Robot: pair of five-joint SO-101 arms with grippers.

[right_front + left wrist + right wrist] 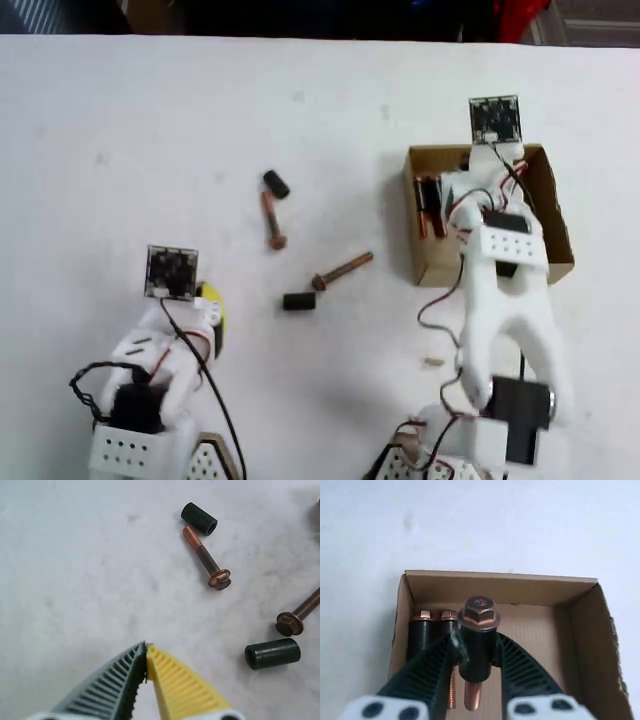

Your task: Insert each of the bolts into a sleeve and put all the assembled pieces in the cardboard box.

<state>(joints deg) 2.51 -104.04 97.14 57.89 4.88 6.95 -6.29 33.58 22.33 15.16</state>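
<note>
- R pincer [476,641] pinches a sleeve [477,655] w/ a bolt [479,616] in it, over the box [500,587].
- 2 done pieces [421,630] lie in the box by one wall.
- L pincer [146,652] is pressed shut, empty, over the worktop [75,555].
- A loose bolt [206,557] has its tip just beside a loose sleeve [199,518]; other bolt [299,615] & other sleeve [272,653] lie close by.

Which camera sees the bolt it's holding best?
The right wrist view: the sleeved bolt sits close in the right end effector, over the box. In the high view the arm covers it; the left wrist view faces elsewhere.
</note>
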